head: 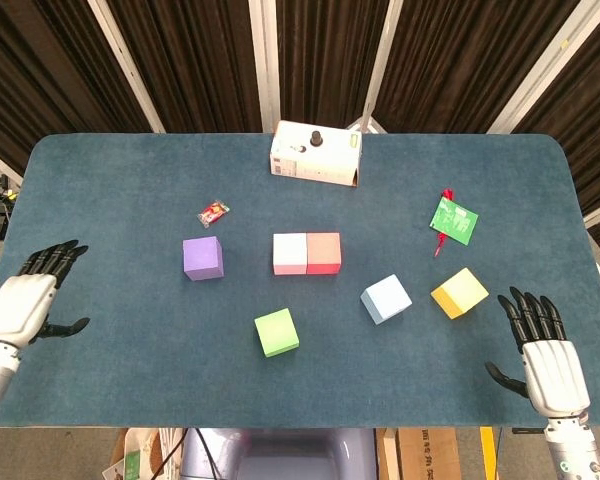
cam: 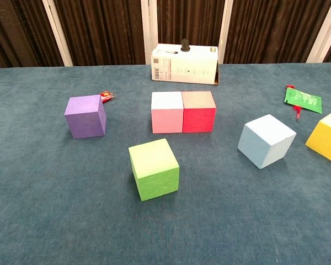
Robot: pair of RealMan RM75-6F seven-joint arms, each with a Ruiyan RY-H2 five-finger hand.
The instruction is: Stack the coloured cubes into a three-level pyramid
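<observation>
Head view: six cubes lie on the blue table (head: 110, 200), none stacked. Pink cube (head: 290, 254) and red cube (head: 323, 253) sit touching side by side at centre. Purple cube (head: 203, 258) stands apart to their left, green cube (head: 277, 332) nearer the front edge, pale blue cube (head: 386, 298) and yellow cube (head: 459, 293) to the right, both turned at an angle. Left hand (head: 25, 304) hovers at the left table edge, fingers spread, holding nothing. Right hand (head: 547, 348) sits at the front right, fingers apart, also empty. A white box (head: 315, 155), a green packet (head: 453, 220) and a small red wrapper (head: 213, 212) lie further back.

Chest view: no hand shows. Cubes look matte, soft-edged, likely light foam: slight give, not slippery, not fragile. Best taken by opposing flat side faces, thumb against fingers, top left free. Green cube (cam: 154, 169) has open sides all round; the pink-red pair blocks one face each.
</observation>
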